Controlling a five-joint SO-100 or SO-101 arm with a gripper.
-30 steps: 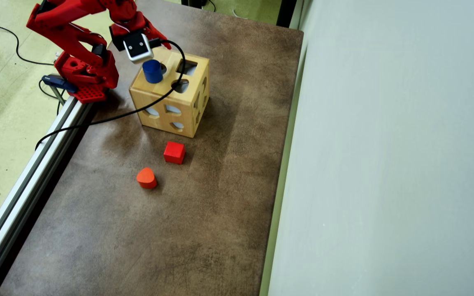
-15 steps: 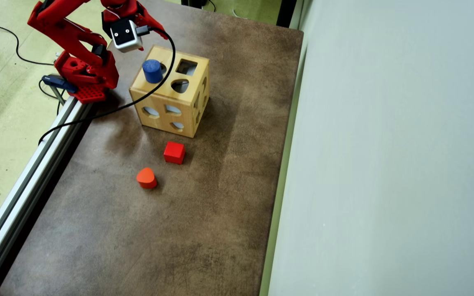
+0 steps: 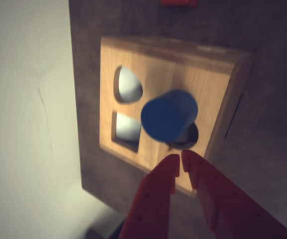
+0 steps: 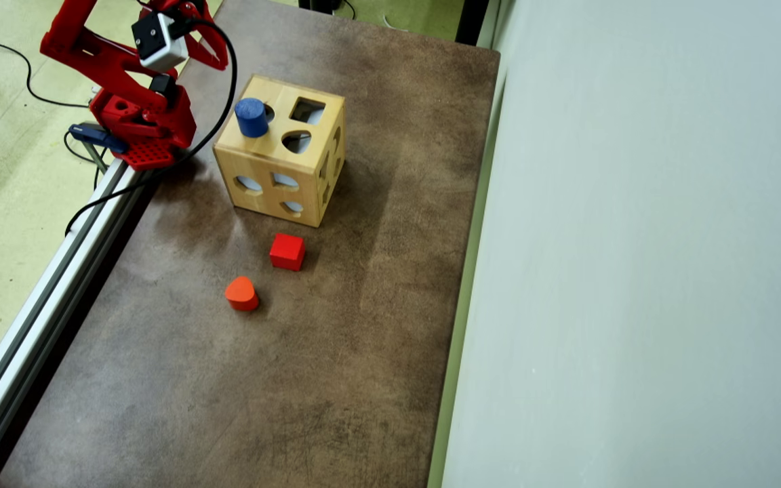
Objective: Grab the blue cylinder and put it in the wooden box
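The blue cylinder point(image 4: 251, 116) stands upright on top of the wooden box point(image 4: 265, 150), half over a round hole but not in it. In the wrist view the blue cylinder point(image 3: 169, 115) is blurred on the wooden box point(image 3: 208, 82), just beyond my fingertips. My red gripper point(image 3: 180, 160) is shut with nothing held, only a thin slit between its fingers. In the overhead view my gripper point(image 4: 217, 59) hangs up and to the left of the box, apart from the cylinder.
A red cube point(image 4: 287, 251) and an orange-red rounded block point(image 4: 241, 293) lie on the brown table in front of the box. An aluminium rail point(image 4: 45, 291) runs along the left edge. A pale panel point(image 4: 634, 271) borders the right. A black cable point(image 4: 217, 125) trails from the wrist.
My gripper has drawn back from above the cylinder, up and to the left of the box. The blue cylinder has stayed in place on the box top.
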